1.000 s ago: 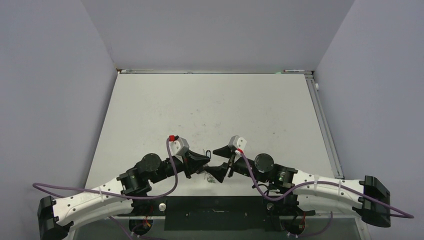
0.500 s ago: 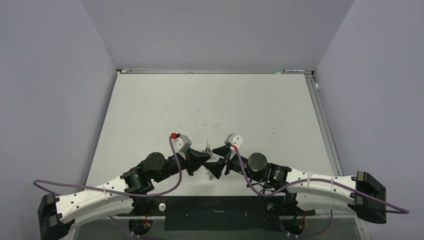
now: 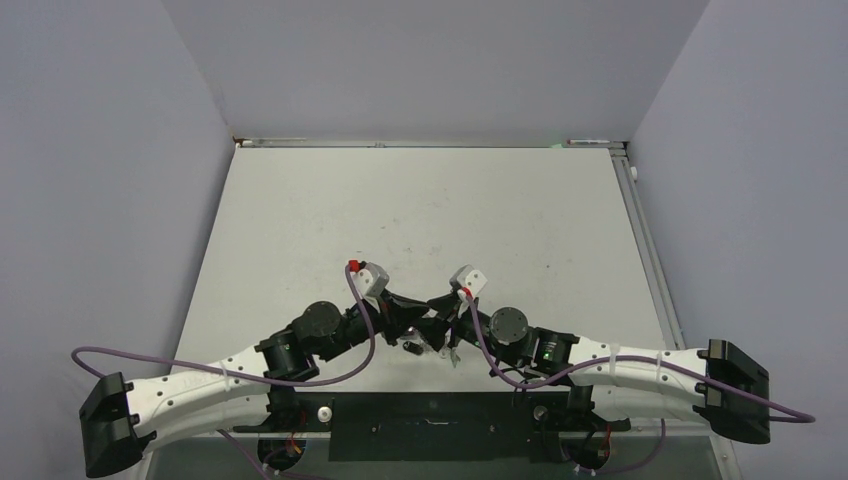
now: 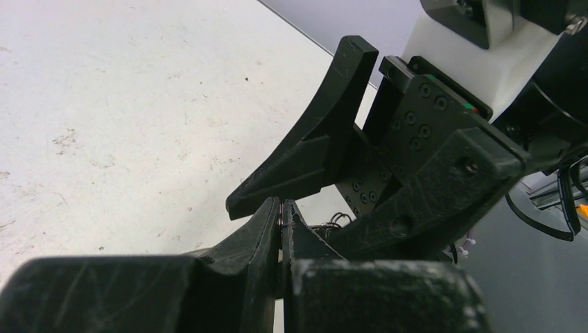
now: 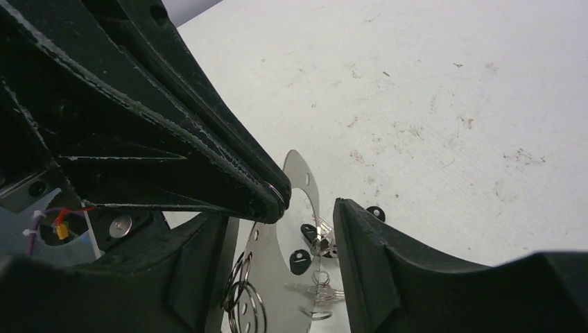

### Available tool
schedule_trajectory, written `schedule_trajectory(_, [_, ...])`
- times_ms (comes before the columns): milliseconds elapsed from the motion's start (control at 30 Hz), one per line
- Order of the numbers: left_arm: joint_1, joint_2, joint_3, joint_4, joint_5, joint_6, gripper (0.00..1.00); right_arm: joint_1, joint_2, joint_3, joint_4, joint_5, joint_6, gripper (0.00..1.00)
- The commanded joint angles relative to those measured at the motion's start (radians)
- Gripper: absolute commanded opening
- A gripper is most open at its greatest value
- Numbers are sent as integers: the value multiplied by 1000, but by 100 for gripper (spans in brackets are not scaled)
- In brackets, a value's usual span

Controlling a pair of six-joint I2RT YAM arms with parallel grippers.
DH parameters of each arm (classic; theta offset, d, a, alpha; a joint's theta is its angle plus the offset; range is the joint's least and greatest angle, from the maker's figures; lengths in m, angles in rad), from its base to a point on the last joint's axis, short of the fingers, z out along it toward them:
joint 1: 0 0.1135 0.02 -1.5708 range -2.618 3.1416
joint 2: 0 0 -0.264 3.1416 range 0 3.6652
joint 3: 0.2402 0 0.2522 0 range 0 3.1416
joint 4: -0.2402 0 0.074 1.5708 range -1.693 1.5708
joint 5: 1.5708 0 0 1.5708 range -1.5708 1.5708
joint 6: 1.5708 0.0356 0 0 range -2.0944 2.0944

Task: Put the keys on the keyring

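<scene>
Both arms have drawn closer over the white surface point(image 5: 451, 104). Our left hand point(image 4: 281, 211) is pinched shut on the small silver keyring with its curved pale strap point(image 5: 299, 198); our right hand point(image 5: 283, 222) stands part open around it (gripping nothing). Tiny black-headed metal keys point(image 5: 302, 259) beneath look light, slippery: grip a head.

Table point(image 3: 300, 220) showing white, flecked with dark scuffs; left gripper point(image 4: 281, 211) and right gripper point(image 5: 277, 211) looking black; cables point(image 3: 200, 378) running purple; keys point(image 5: 301, 261) showing black heads; keyring point(image 5: 246, 302) gleaming silver, strap point(image 5: 298, 177) pale grey-white.
</scene>
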Motion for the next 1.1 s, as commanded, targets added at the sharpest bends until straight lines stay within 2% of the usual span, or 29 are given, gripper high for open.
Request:
schedule_trajectory(0, [-4, 4, 13, 120, 10, -22, 0, 5, -9, -6, 42, 70, 5, 48])
schedule_trajectory(67, [-4, 12, 14, 123, 21, -25, 0, 5, -7, -11, 46, 75, -8, 39])
schedule_trajectory(133, [-4, 16, 15, 125, 33, -24, 0, 5, -6, -14, 49, 74, -20, 24])
schedule_trajectory(233, [-4, 17, 16, 122, 56, -23, 0, 5, -19, -23, 56, 68, -46, 8])
schedule_trajectory(267, [-4, 16, 16, 118, 68, -20, 0, 5, -28, -29, 61, 63, -56, 6])
schedule_trajectory(533, [-4, 13, 16, 94, 102, -13, 2, 5, -135, -85, 97, 22, -109, 5])
schedule_trajectory(667, [-5, 1, 22, 92, 134, -20, 40, 4, -160, -97, 99, 14, -117, 5])
schedule_trajectory(767, [-4, -25, 27, 76, 128, -24, 52, 5, -162, -99, 97, 14, -115, 5])
schedule_trajectory(900, [-3, -80, 20, 52, 120, -25, 53, 5, -164, -97, 97, 25, -105, 5])
schedule_trajectory(1067, [-4, -136, -22, 49, 81, -38, 47, 7, -169, -92, 104, 21, -94, 5])
